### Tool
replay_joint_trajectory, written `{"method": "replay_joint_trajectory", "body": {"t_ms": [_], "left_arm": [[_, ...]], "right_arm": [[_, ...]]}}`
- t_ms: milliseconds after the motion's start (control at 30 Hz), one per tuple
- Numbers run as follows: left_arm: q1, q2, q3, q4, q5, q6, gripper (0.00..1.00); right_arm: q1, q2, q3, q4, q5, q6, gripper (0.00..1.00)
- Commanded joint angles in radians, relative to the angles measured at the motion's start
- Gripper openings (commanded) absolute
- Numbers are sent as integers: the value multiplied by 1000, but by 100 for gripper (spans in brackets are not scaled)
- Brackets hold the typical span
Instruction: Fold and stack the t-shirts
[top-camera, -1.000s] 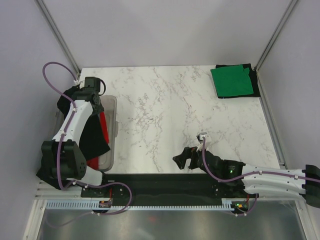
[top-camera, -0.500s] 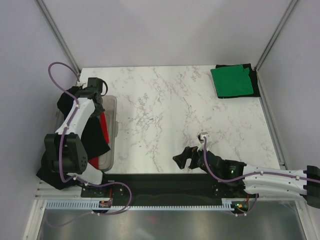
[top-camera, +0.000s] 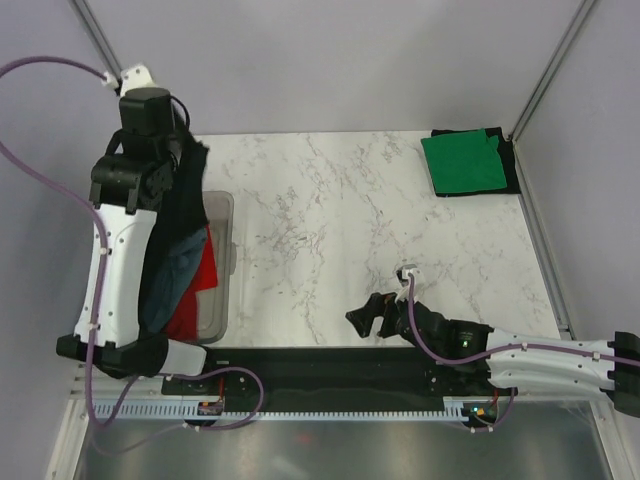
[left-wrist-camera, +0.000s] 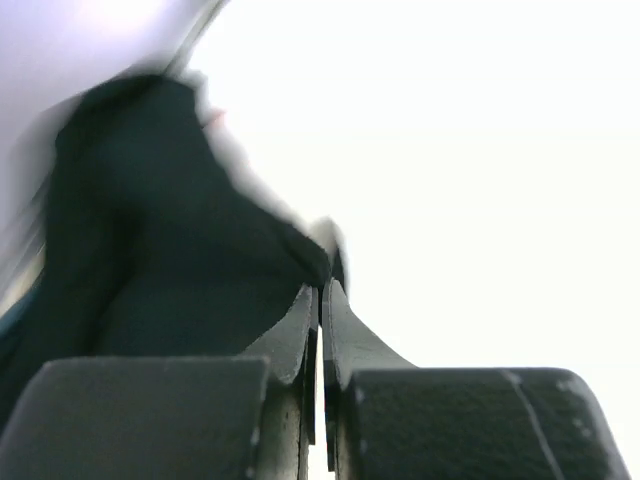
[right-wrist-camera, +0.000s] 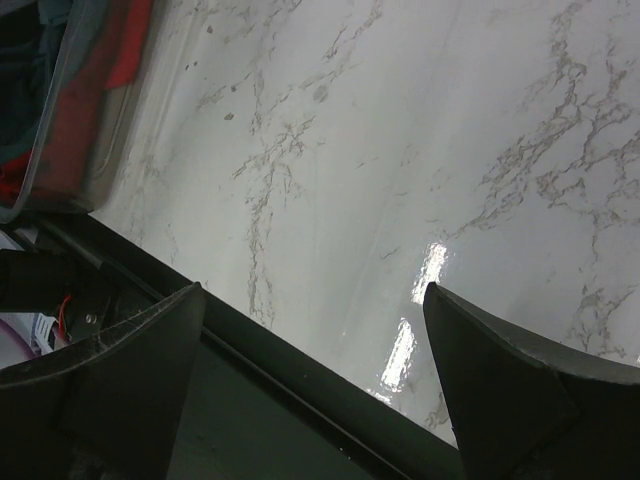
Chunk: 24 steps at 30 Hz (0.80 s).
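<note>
My left gripper (top-camera: 190, 150) is raised high over the bin, shut on a dark t-shirt (top-camera: 172, 250) that hangs down from it into the bin. In the left wrist view the jaws (left-wrist-camera: 322, 288) are pressed together with the dark cloth (left-wrist-camera: 170, 250) bunched at the tips. A red t-shirt (top-camera: 202, 272) lies in the bin; it also shows in the right wrist view (right-wrist-camera: 100, 90). A folded green t-shirt (top-camera: 462, 162) lies on a black one (top-camera: 512, 168) at the far right corner. My right gripper (top-camera: 362, 318) (right-wrist-camera: 312, 290) is open and empty, low near the front edge.
The translucent grey bin (top-camera: 226, 255) stands at the table's left edge; its corner shows in the right wrist view (right-wrist-camera: 95, 165). A black strip (top-camera: 330, 358) runs along the front edge. Frame posts and walls close the back and sides.
My left arm has swung up and back, lifting the dark t-shirt out of the bin so it now hangs long. The right arm has not moved.
</note>
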Motion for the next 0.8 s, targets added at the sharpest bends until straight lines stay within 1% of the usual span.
{"method": "replay_joint_trajectory", "body": {"t_ms": [0, 33, 100, 133, 167, 200, 233, 267, 300, 333, 367, 400, 433, 467, 500, 533, 667, 733, 767], "left_arm": [[-229, 11, 315, 68, 65, -22, 2], [-333, 86, 449, 68, 103, 9, 2], [-403, 167, 550, 66, 186, 20, 2], [-475, 200, 603, 72, 246, 26, 2], [-514, 277, 622, 74, 261, 35, 2], [-552, 312, 633, 77, 268, 49, 2], [-616, 356, 645, 79, 307, 58, 2], [-641, 391, 645, 79, 335, 60, 2], [-661, 460, 638, 80, 399, 36, 2], [-681, 490, 615, 86, 437, 14, 2], [-683, 516, 596, 88, 467, -13, 2], [-684, 566, 572, 97, 497, -61, 2], [-690, 585, 515, 111, 557, -81, 2], [-695, 608, 481, 158, 591, -93, 2], [-703, 626, 452, 183, 629, -118, 2], [-715, 675, 415, 201, 696, -132, 2], [-723, 787, 394, 223, 786, -173, 2], [-723, 833, 380, 223, 835, -159, 2], [-723, 847, 377, 223, 853, -152, 3]], "right_arm": [[-2, -28, 1, 1, 54, 24, 98], [-2, -58, 1, -12, 66, 33, 98], [-2, -106, -18, -44, 107, 47, 98], [-2, -165, -22, -47, 124, 63, 98], [-2, -199, -40, -99, 138, 74, 98], [-2, -234, -48, -116, 169, 80, 98], [0, -312, -56, -140, 184, 97, 98], [0, -354, -73, -185, 198, 106, 98], [-2, -397, -82, -208, 213, 116, 98], [-3, -487, -88, -234, 232, 122, 98], [0, -533, -105, -274, 238, 126, 98], [0, -579, -111, -294, 238, 128, 98], [-2, -627, -119, -312, 237, 125, 98], [-2, -712, -129, -335, 237, 111, 98], [-2, -748, -136, -348, 237, 110, 98], [-2, -726, -128, -355, 241, 111, 98], [-2, -615, -110, -250, 198, 60, 98], [0, -563, -102, -242, 210, 62, 98], [0, -543, -85, -268, 245, 76, 98]]}}
